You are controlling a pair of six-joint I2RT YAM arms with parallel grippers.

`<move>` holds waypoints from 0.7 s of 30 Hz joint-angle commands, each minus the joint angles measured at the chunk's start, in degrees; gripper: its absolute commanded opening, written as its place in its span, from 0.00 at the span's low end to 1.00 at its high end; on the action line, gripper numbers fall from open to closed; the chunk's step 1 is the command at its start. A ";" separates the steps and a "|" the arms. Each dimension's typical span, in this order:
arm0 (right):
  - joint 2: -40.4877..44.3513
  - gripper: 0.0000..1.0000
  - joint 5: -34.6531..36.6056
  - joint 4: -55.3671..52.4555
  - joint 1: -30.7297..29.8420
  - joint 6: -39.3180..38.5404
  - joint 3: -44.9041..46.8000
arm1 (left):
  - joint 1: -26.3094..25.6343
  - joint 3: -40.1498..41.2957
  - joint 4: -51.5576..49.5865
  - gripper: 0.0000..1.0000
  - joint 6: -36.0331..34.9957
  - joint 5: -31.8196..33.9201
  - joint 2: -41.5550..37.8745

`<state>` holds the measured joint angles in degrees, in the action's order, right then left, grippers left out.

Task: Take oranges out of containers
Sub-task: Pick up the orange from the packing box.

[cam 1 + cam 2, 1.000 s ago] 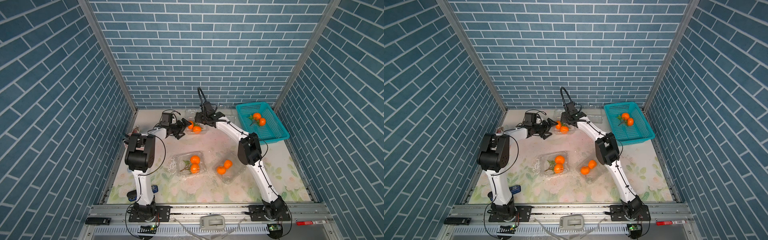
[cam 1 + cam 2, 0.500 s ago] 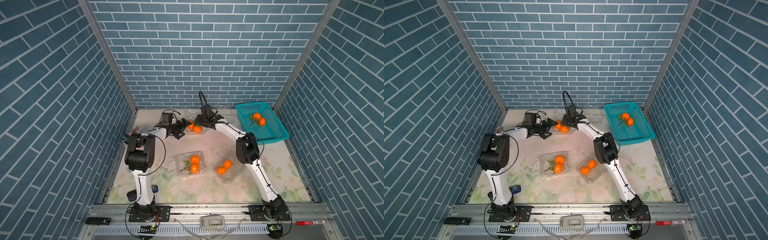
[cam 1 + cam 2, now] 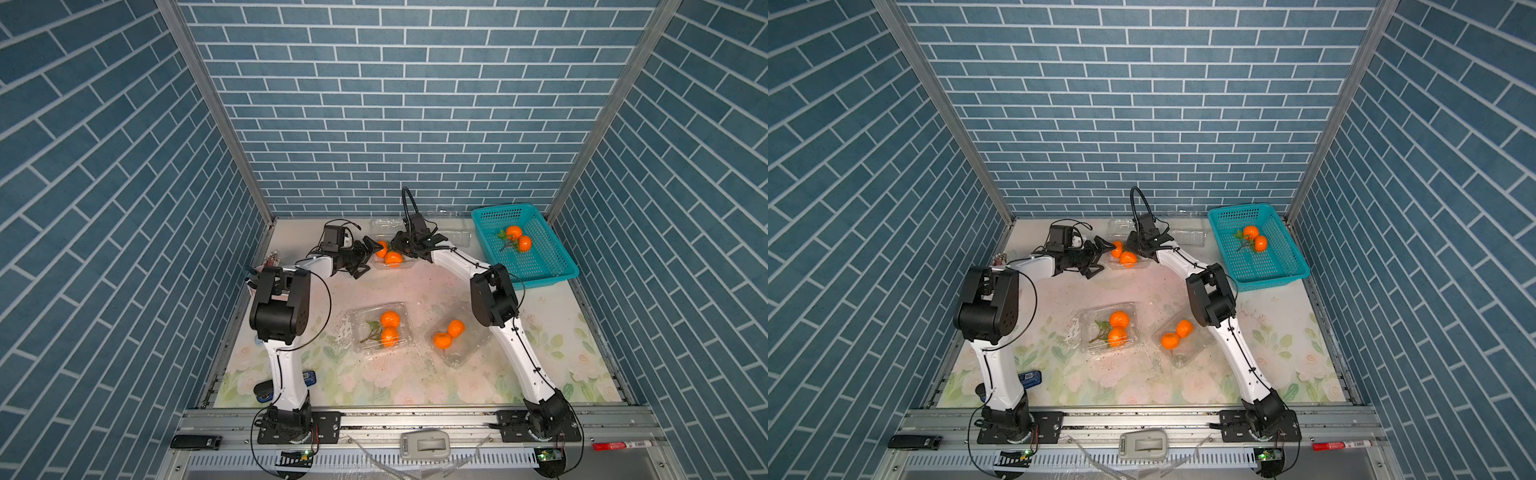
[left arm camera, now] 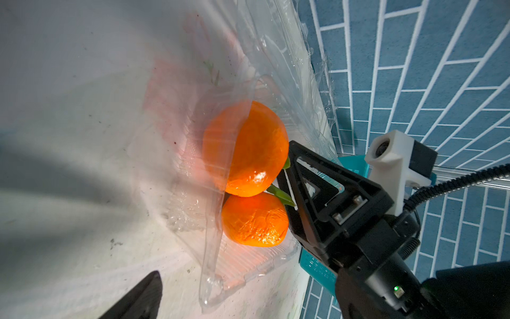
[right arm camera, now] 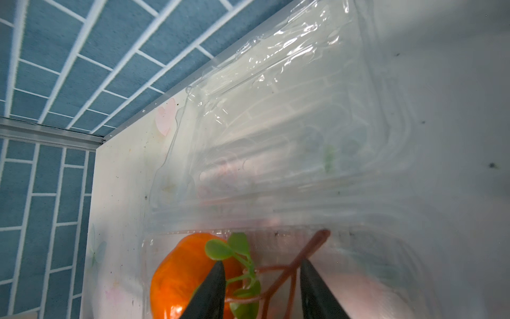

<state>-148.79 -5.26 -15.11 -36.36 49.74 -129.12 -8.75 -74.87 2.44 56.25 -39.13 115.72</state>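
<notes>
The flowered table [image 3: 415,291] carried a teal basket [image 3: 544,266] at its far right side, with two loose oranges [image 3: 518,240] inside. In the middle of the table one clear box [image 3: 360,332] and a second clear box [image 3: 469,352] each kept two oranges, well apart from both grippers. At the far edge, an open clear box [image 4: 242,262] held the pair of oranges [image 3: 387,253] that both arms reached to. In both top views this pair lay with its long axis running from far-left to near-right. Its brown stem [image 5: 299,259] came out between the two fruits on the side of the right gripper [image 5: 262,263]. The jaws of that gripper stood apart, one on each side of the stem and the green leaves [image 5: 234,248], and no squeeze on the stem was visible. The left gripper [image 3: 370,257] was spread wide and held nothing, just beside the left edge of the open box. In the right wrist view only one orange showed, and it was cut off by the frame. In the left wrist view both dark fingertips of the left gripper showed.
</notes>
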 commanded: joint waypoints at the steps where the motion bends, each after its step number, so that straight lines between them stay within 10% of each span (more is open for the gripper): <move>1: 0.67 0.44 -0.10 1.14 -0.03 2.04 2.08 | 0.23 -0.89 0.84 0.99 0.09 -0.71 0.67; 21: 9.43 0.55 3.31 -0.62 -1.23 -0.32 5.94 | 0.05 -0.58 1.61 0.99 0.78 -1.16 1.09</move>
<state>-143.92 -3.53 -13.61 -36.88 49.67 -123.68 -8.75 -74.87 2.96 57.19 -39.97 115.85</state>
